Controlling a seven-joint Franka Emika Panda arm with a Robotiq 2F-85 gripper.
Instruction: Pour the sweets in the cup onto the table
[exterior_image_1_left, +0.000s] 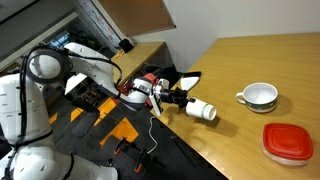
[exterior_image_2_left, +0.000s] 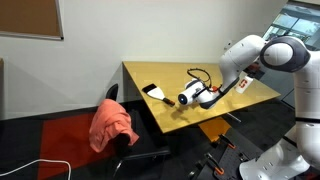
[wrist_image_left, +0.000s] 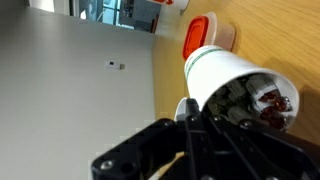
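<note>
My gripper (exterior_image_1_left: 184, 100) is shut on the small white cup (exterior_image_1_left: 203, 110) and holds it tipped on its side well above the light-brown table (exterior_image_1_left: 250, 60), near its edge. Both also show in an exterior view, the gripper (exterior_image_2_left: 203, 95) and the cup (exterior_image_2_left: 188, 97). In the wrist view the cup (wrist_image_left: 222, 68) fills the right side, above the black fingers (wrist_image_left: 190, 135). Its open mouth shows the sweets (wrist_image_left: 268, 103), dark and reddish bits still inside. I see no sweets on the table.
A wider white green-rimmed handled cup (exterior_image_1_left: 260, 96) and a red lidded container (exterior_image_1_left: 290, 142) stand farther in on the table. A small dark and white object (exterior_image_2_left: 155, 92) lies near the table corner. A chair with an orange cloth (exterior_image_2_left: 112, 124) stands beside the table.
</note>
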